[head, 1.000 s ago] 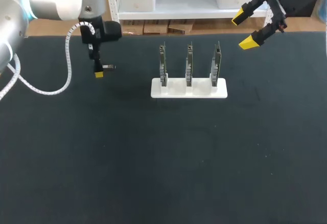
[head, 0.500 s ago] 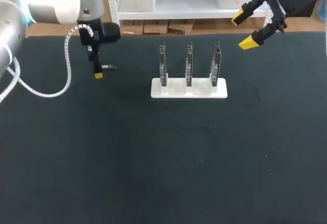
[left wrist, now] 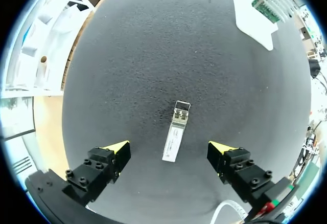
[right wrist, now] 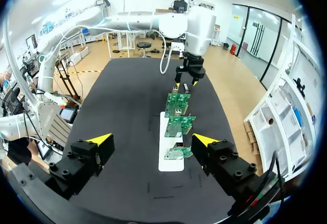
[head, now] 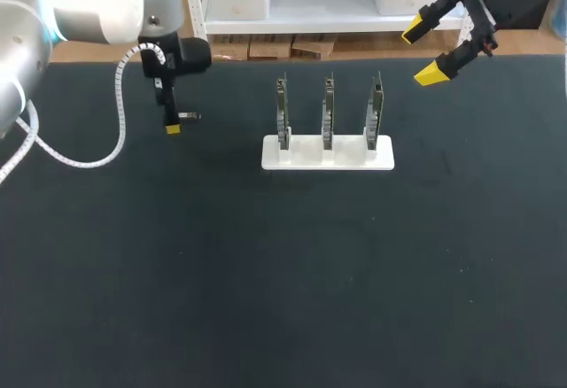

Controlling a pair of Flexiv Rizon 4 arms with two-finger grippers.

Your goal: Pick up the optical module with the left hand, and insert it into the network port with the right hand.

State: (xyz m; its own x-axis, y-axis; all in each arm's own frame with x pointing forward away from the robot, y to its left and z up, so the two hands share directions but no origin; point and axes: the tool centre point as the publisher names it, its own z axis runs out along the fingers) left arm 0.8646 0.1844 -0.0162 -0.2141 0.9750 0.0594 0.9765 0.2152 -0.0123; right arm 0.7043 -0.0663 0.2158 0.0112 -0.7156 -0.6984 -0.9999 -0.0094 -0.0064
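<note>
Lying flat on the table (head: 283,273), the optical module (left wrist: 176,132) sits towards the far edge and left of the middle, well apart from the white rack (head: 328,154); you can log it as not yet picked up. The left gripper (left wrist: 168,148) hangs over it with its fingers spread, one yellow tip to each side of the module and neither touching it, so the first step is set up but not done. What is left, by your task line: close on the module, lift, pass it across, seat it. The right gripper (head: 422,51) is up over the far right corner, spread wide and empty. The network port cannot be told apart at this range; you would expect it on one of the three circuit boards (head: 328,113) standing upright in the rack near the middle of the far edge.

Materials: the module is a slim rectangular metal bar, silvery, with a pale label on its long face and a darker, boxy end with small openings pointing away from the gripper. It looks rigid and smooth, so expect a hard, possibly slippery grip on its narrow sides. The table cover is black, matte and finely grained. The rack is a flat white slab, the boards thin and green. Fingers are black bolted blocks ending in yellow wedges.
</note>
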